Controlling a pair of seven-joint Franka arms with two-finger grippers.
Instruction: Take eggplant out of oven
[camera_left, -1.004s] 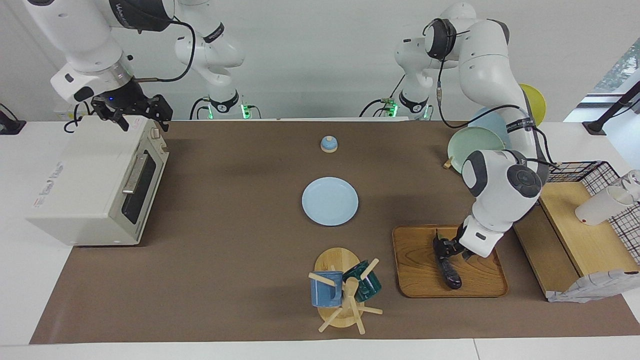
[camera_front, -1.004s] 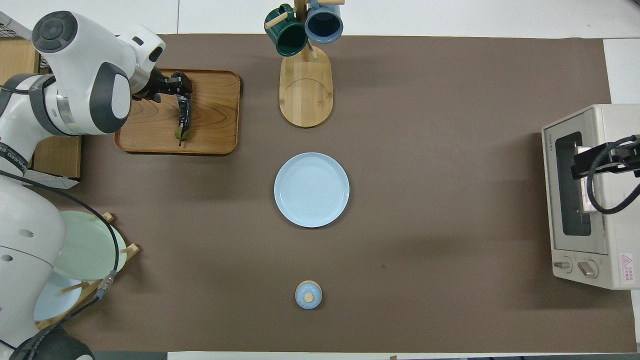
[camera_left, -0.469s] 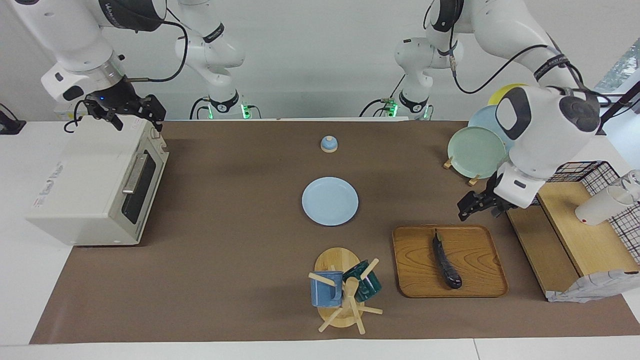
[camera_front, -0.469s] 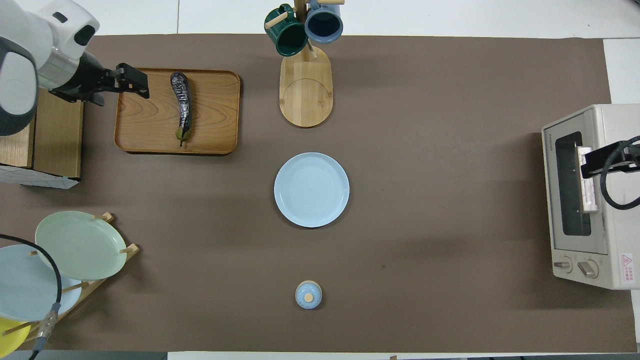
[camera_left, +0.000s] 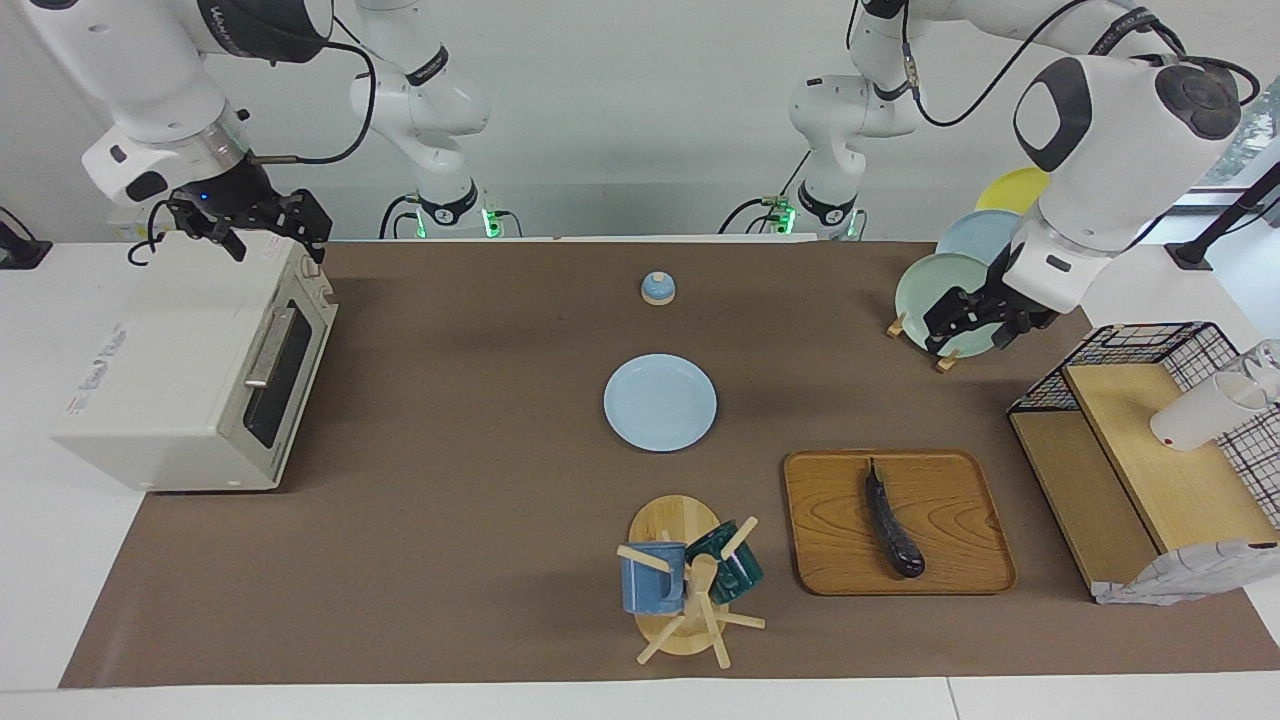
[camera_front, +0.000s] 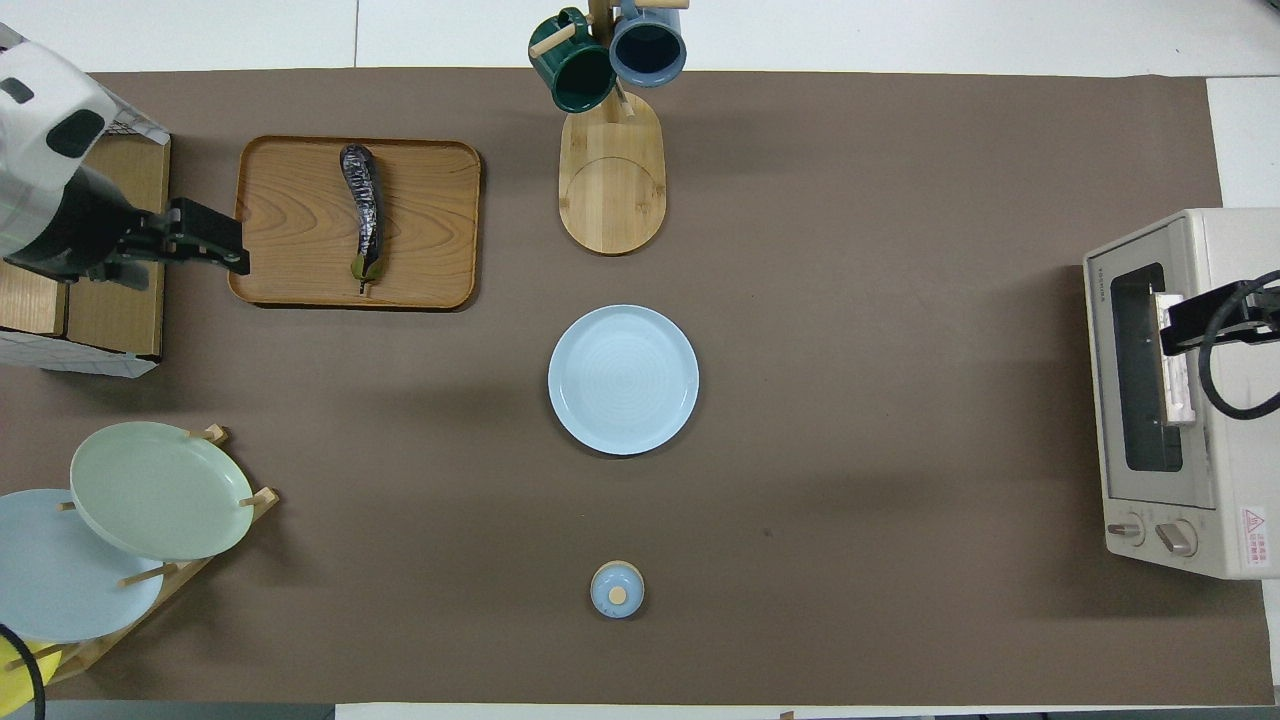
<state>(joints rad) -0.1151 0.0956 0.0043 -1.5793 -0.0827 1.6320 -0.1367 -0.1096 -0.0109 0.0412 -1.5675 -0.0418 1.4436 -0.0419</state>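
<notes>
Oven (camera_left: 170, 370) is sitting at the right arm's end of the table, its dark glass door (camera_left: 285, 375) lying shut and the bar handle untouched by anything. Right gripper (camera_left: 268, 232) is hovering over the oven's top edge, fingers spread apart and carrying nothing; this arm is waiting. Toward the middle, a light blue plate (camera_left: 660, 402) is lying bare on the brown mat, with a small blue knobbed lid (camera_left: 658, 288) nearer to the robots than it. A wooden mug tree (camera_left: 690, 585) is holding a blue mug and a dark green one, farther from the robots than the plate. Beside it, a wooden tray (camera_left: 950, 500) is carrying the eggplant (camera_left: 893, 520), which is lying lengthwise on the wood, stem end pointing toward the robots, well apart from the oven and touching no gripper. Left gripper (camera_left: 978, 325) is hanging in the air above the tray's edge on the left arm's side, fingers parted and empty, clear of the eggplant. A rack of plates (camera_left: 950, 290) and a black wire basket shelf (camera_left: 1160, 345) are standing at the left arm's end. Judging by this layout, the task is looking essentially done: eggplant out and set down, door closed. Nothing appears left beyond the arms drawing clear.
</notes>
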